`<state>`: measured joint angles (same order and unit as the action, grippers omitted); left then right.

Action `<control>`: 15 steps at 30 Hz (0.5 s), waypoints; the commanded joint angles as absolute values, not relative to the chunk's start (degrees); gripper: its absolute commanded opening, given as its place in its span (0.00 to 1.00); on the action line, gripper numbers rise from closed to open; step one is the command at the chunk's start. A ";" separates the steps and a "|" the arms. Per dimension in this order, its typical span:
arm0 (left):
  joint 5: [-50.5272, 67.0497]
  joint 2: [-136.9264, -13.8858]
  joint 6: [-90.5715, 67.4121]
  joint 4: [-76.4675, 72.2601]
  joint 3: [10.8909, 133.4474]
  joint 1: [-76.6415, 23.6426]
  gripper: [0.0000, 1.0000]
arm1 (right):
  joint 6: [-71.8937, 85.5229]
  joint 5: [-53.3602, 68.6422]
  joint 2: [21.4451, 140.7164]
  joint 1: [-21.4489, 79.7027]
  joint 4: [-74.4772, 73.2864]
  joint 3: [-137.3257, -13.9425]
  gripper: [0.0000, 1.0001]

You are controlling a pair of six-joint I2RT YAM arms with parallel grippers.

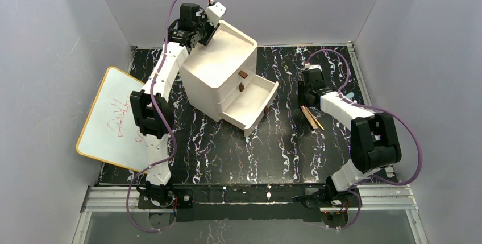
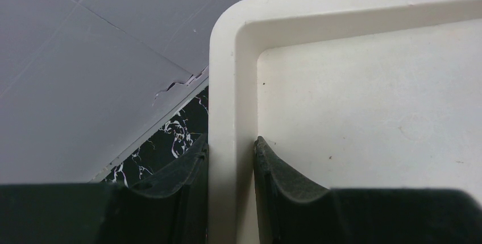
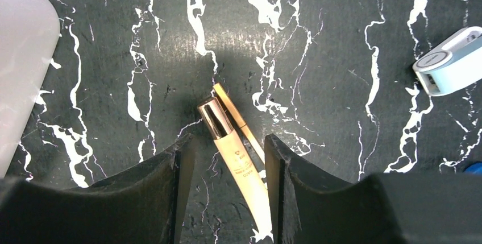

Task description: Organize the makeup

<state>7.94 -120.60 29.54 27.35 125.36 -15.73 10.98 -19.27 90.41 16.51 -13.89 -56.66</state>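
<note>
Straddled by the wide-open right gripper (image 3: pixel 224 147): a slim beige makeup tube (image 3: pixel 241 167), flat on the table (image 3: pixel 341 56) between the fingers (image 3: pixel 142 198), shiny cap pointing away, thin gold stick (image 3: pixel 230 107) just beside it. Probably light, rigid, slick and ready to roll; best pinched across the barrel, below the cap. Clamped in the left gripper (image 2: pixel 230 153): the rim of the white drawer box (image 2: pixel 227 56).

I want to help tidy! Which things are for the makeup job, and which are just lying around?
For the job: tube, gold stick, drawer box.
Just lying about: whiteboard, white-blue gadget.
</note>
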 commanded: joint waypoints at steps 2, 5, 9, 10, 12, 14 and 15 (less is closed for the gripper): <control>8.62 -125.19 32.61 39.46 121.76 -18.16 0.00 | 13.01 -17.57 92.63 16.57 -16.41 -57.78 0.56; 8.58 -125.24 32.58 39.46 121.83 -18.16 0.00 | 13.66 -16.97 93.52 16.66 -16.69 -57.13 0.56; 8.69 -125.35 32.52 39.46 121.90 -18.16 0.00 | 14.14 -17.45 94.53 16.61 -16.61 -56.53 0.56; 8.66 -125.33 32.52 39.52 121.90 -18.19 0.00 | 14.27 -17.52 94.90 16.61 -16.54 -56.52 0.56; 8.61 -125.34 32.52 39.52 121.93 -18.20 0.00 | 14.46 -17.86 95.61 16.62 -16.40 -56.51 0.55; 8.55 -125.53 32.52 39.51 121.90 -18.29 0.00 | 14.68 -17.93 96.56 16.62 -16.22 -56.33 0.53; 8.42 -125.51 32.48 39.49 121.90 -18.33 0.00 | 14.82 -17.74 96.85 16.61 -16.07 -56.12 0.52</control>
<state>7.94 -120.60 29.52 27.35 125.36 -15.73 13.56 -17.63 94.98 16.53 -16.51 -56.45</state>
